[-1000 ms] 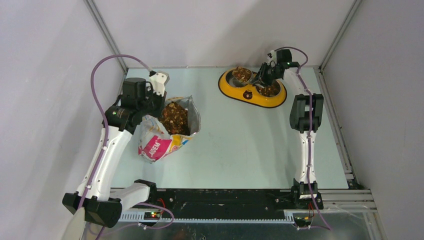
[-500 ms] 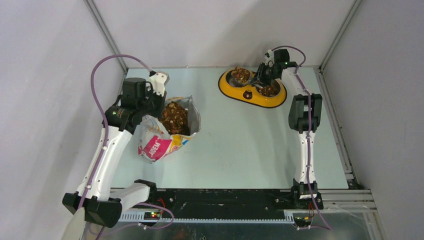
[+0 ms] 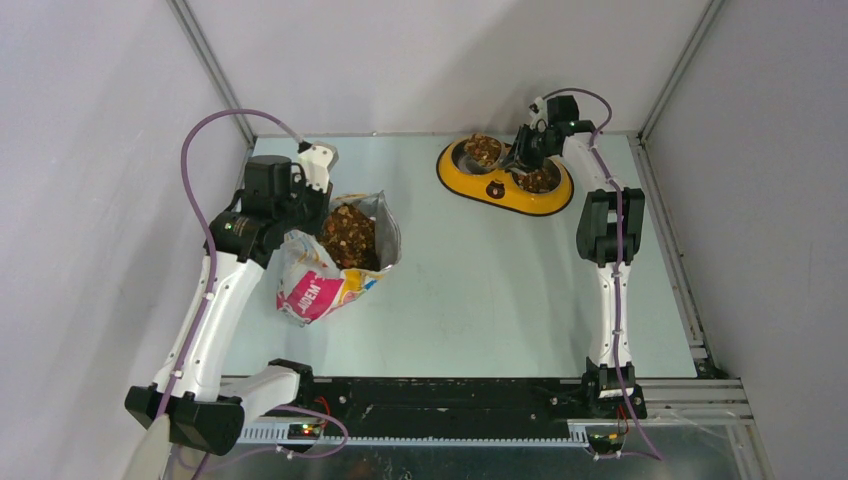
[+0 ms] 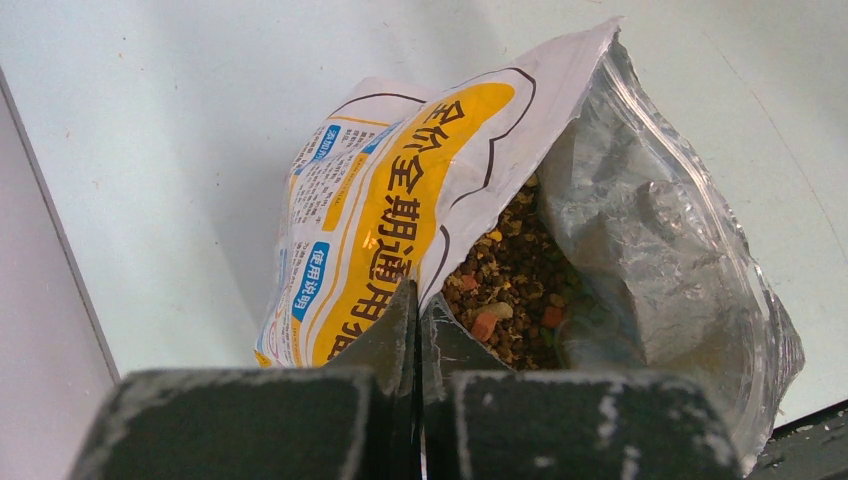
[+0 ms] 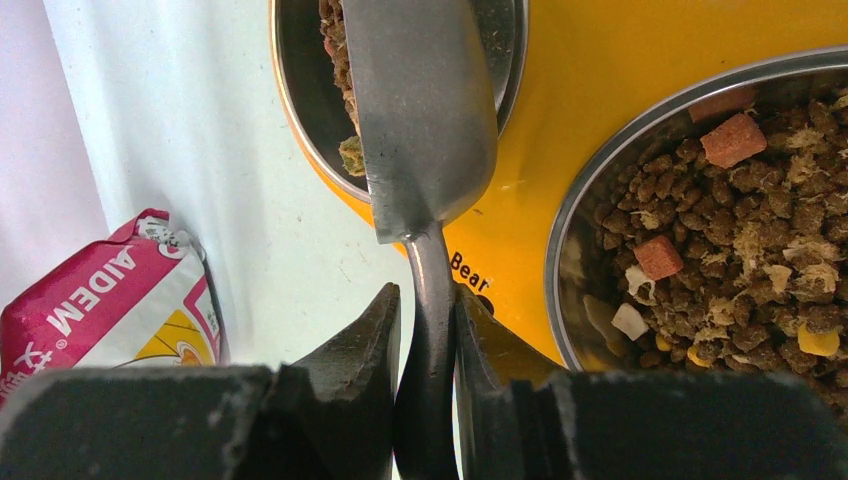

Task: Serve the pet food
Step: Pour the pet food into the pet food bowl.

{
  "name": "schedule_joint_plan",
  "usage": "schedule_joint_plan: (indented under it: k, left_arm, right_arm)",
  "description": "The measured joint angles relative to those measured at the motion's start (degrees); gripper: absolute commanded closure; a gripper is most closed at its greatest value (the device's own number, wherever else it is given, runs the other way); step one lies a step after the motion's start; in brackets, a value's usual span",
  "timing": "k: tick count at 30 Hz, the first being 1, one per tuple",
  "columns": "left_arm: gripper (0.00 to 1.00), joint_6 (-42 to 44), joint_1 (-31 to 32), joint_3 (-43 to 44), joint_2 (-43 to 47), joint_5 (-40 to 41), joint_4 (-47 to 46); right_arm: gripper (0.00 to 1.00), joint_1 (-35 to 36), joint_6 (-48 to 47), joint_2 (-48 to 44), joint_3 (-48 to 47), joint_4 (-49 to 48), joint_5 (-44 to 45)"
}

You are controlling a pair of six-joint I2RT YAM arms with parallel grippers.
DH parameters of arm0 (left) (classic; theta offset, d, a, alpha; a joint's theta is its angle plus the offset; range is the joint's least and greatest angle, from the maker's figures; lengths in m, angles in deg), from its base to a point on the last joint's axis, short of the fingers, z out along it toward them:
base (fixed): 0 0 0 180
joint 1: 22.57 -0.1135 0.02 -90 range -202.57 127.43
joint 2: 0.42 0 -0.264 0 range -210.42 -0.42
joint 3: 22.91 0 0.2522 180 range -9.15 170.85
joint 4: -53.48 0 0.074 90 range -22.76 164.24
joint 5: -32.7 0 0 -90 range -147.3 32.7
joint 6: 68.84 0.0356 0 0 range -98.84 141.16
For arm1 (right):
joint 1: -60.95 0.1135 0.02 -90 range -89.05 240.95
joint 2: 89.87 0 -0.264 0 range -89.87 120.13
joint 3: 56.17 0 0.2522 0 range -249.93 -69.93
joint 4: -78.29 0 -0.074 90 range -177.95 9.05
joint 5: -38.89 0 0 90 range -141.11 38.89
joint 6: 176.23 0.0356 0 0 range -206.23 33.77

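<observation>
The pet food (image 4: 520,270) fills an open glossy bag (image 3: 318,285) standing at the left of the table. My left gripper (image 4: 418,300) is shut on the bag's printed rim, holding the mouth open; from above it (image 3: 305,205) sits at the bag's left edge. More pet food (image 5: 740,230) lies in both steel bowls of the yellow feeder (image 3: 500,190) at the back. My right gripper (image 5: 428,300) is shut on the handle of the grey metal scoop (image 5: 420,110). The scoop's head hangs over the feeder's left bowl (image 3: 484,150), its back toward the right wrist camera and its food-filled inside seen from above.
The feeder sits close to the table's back edge and back wall. White enclosure walls and metal frame posts (image 3: 215,70) close in both sides. A black rail (image 3: 450,395) with the arm bases runs along the near edge. Purple cables (image 3: 195,170) loop off both arms.
The right wrist has stayed in place with the scoop. The left arm and the bag have not moved.
</observation>
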Motion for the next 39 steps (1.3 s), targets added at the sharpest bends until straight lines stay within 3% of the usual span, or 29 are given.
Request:
schedule_joint_plan:
  k: [39]
  left_arm:
    - [1.00, 0.00, -0.31, 0.00, 0.00, -0.39, 0.02]
  right_arm:
    - [1.00, 1.90, -6.40, -1.51, -1.70, 4.04, 7.45]
